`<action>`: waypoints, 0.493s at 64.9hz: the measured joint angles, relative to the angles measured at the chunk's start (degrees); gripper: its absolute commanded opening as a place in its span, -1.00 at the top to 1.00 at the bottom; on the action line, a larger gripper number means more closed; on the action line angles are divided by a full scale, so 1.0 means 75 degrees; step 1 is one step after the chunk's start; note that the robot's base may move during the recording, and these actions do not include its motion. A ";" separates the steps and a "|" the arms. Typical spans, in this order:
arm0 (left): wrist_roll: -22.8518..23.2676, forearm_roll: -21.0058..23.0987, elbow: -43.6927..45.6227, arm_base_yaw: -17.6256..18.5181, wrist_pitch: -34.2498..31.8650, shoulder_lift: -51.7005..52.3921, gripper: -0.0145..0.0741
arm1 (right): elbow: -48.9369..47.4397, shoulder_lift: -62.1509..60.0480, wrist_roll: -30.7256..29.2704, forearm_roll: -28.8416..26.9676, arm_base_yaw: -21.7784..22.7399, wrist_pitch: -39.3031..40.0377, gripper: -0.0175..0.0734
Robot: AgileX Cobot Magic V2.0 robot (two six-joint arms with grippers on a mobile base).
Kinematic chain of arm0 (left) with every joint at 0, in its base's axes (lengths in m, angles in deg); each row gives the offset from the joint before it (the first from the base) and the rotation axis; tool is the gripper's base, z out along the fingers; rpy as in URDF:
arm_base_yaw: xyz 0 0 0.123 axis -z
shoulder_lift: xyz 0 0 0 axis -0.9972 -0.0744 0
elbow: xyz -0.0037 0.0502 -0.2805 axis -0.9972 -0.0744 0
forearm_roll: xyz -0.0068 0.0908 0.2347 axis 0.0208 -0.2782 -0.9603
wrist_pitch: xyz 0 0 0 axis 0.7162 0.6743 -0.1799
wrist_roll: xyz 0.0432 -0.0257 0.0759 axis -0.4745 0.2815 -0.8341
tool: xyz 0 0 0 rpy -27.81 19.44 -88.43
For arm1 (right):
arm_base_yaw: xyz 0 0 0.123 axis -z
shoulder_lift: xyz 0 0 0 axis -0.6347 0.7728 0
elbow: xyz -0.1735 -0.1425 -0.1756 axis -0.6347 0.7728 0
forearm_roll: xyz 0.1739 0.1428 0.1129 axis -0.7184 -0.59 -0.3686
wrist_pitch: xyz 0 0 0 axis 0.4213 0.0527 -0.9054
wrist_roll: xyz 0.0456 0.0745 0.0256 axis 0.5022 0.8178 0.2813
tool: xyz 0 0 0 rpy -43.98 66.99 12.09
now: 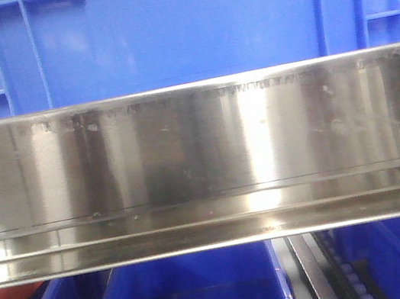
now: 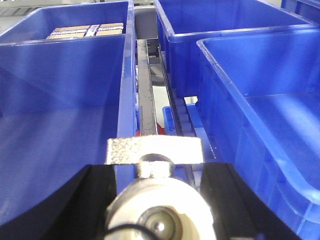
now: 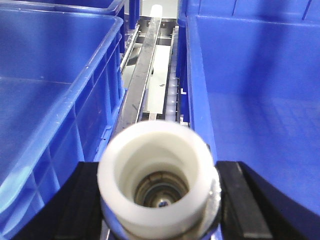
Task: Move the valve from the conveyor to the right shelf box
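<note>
While it hangs between blue bins (image 3: pixel 50 100), right gripper (image 3: pixel 159 200): clamped on valve (image 3: pixel 155 145), white cap foremost.
Left gripper (image 2: pixel 161 200): clamped on second valve (image 2: pixel 155 150), silvery.
Right shelf (image 1: pixel 200 149): shiny rail under blue box (image 1: pixel 162 24).

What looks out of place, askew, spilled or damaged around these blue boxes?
Nothing stands out. The blue plastic boxes sit level and undamaged, nothing is spilled, and the silvery metal valve with the white plastic cap sits straight between the right arm's black jaws.

Blue plastic bins (image 3: pixel 50 115) flank the right claw (image 3: pixel 160 200) left and right; a steel roller track (image 3: pixel 172 95) runs ahead between them.
</note>
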 measured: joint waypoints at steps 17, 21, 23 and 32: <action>0.0000 0.0000 0.0000 0.0000 0.0000 0.0000 0.92 | 0.0000 0.0000 0.0000 0.0000 0.0000 0.0000 0.95; 0.0000 0.0000 0.0000 0.0000 0.0000 0.0000 0.92 | 0.0000 0.0000 0.0000 0.0000 0.0000 0.0000 0.95; 0.0000 0.0000 0.0000 0.0000 0.0000 0.0000 0.92 | 0.0000 0.0000 0.0000 0.0000 0.0000 0.0000 0.95; 0.0000 0.0000 0.0000 0.0000 0.0000 0.0000 0.92 | 0.0000 0.0000 0.0000 0.0000 0.0000 0.0000 0.95</action>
